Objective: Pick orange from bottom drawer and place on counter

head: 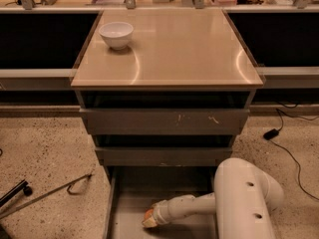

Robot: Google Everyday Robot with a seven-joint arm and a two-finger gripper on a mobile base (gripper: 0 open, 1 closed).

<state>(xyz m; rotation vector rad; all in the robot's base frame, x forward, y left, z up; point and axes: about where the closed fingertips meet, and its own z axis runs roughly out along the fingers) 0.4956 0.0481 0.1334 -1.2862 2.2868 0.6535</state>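
Gripper (149, 221) low in drawer (130, 209) at orange (147, 213), hold on it can't be told; lift and placing on table (189, 49) remain.

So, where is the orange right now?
In the camera view the orange sits at the bottom, left of centre, inside the open bottom drawer, right at the gripper that reaches in from the right.

The white arm (244, 198) enters at the lower right of the frame as a bulky rounded link, from which a thinner forearm (192, 206) stretches leftward, dipping slightly, and ends in the gripper (150, 219) near the bottom centre, pointing left.
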